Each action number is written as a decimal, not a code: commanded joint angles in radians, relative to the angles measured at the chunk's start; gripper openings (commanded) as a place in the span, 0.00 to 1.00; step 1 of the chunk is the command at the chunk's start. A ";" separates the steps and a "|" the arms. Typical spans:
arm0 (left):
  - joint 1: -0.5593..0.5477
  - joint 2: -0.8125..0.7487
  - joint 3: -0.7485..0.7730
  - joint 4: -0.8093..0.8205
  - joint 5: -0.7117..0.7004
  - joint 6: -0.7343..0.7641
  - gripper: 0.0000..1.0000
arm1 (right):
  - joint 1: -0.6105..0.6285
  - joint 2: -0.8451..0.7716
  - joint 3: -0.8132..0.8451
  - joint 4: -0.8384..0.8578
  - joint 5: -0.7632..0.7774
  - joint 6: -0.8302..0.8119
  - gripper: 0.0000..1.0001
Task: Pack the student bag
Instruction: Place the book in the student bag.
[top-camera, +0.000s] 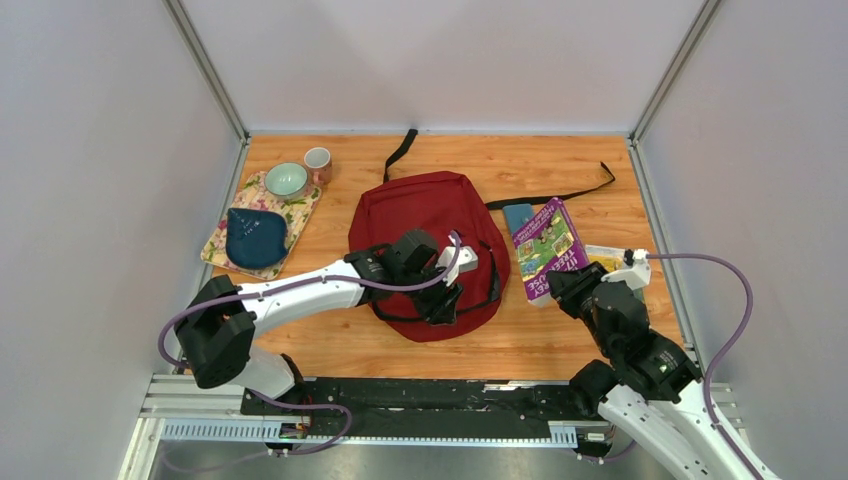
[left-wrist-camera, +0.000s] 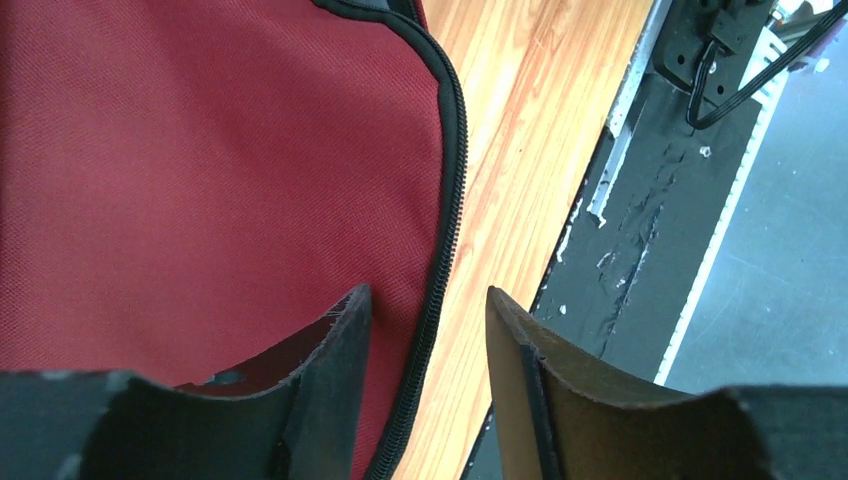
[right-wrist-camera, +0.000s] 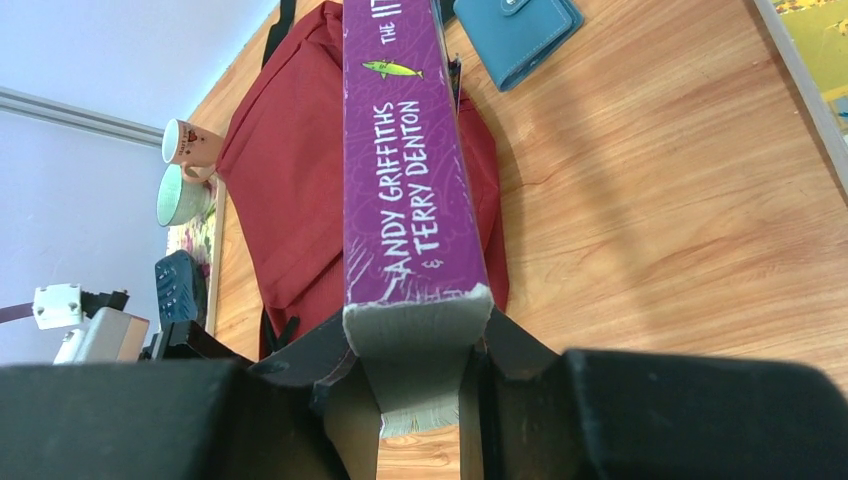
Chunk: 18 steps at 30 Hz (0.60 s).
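Overhead view faces down; wrist views sit close (both low), sharing the student bag (top-camera: 420, 210).

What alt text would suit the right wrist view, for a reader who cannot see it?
The right gripper holds a purple book by its near end, spine facing the camera. Behind it the dark red student bag lies on the wooden table, with a teal wallet near it.
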 joint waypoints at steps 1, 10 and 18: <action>-0.005 0.012 0.059 0.002 -0.020 0.029 0.47 | 0.002 -0.003 0.019 0.125 0.016 0.010 0.00; -0.005 0.026 0.063 -0.007 -0.047 0.026 0.15 | 0.002 0.012 0.022 0.124 0.011 0.001 0.00; -0.005 0.019 0.059 0.010 -0.078 0.015 0.00 | 0.002 0.030 0.025 0.125 -0.003 0.001 0.00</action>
